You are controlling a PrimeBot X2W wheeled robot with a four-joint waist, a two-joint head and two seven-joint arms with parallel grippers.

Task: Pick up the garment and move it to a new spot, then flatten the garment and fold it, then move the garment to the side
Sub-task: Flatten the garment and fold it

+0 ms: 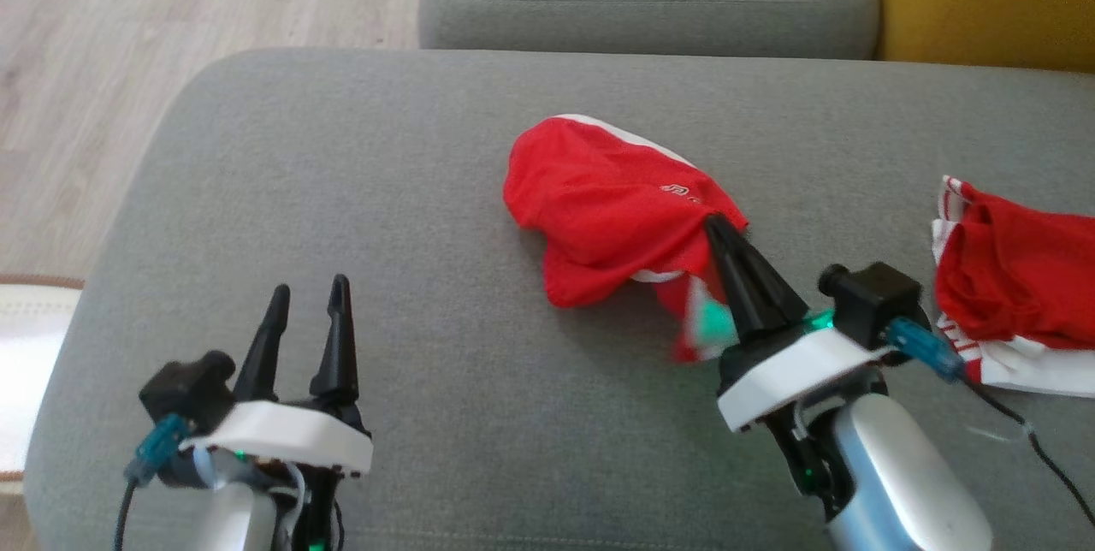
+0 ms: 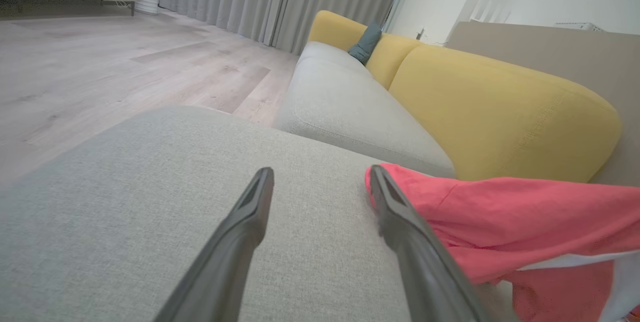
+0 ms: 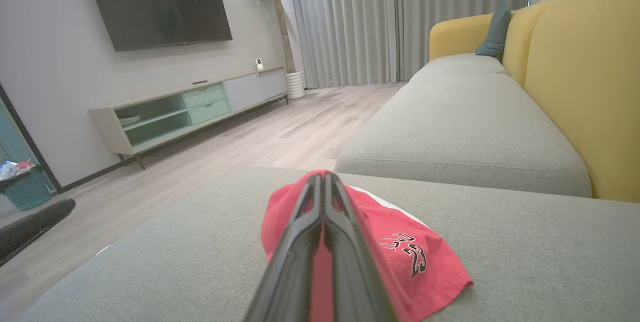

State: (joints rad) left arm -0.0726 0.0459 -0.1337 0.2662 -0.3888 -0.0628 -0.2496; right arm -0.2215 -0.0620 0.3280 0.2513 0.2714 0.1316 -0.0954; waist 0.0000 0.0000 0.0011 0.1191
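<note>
Because the red sports garment (image 1: 607, 209) lay bunched mid-way across the grey seat cushion (image 1: 385, 192), the right gripper (image 1: 714, 226) was clamped on its near-right edge, apparently for carrying, while the left gripper (image 1: 310, 286) hovered spread and empty at near left.

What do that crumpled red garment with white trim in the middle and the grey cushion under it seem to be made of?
Crumpled red garment with white trim: probably a thin synthetic sports knit. It falls in soft limp folds, has a slight sheen and carries a printed number.
Grey seat cushion: it looks like woven upholstery fabric, matte, with a fine flecked weave over a padded, rounded edge.
</note>
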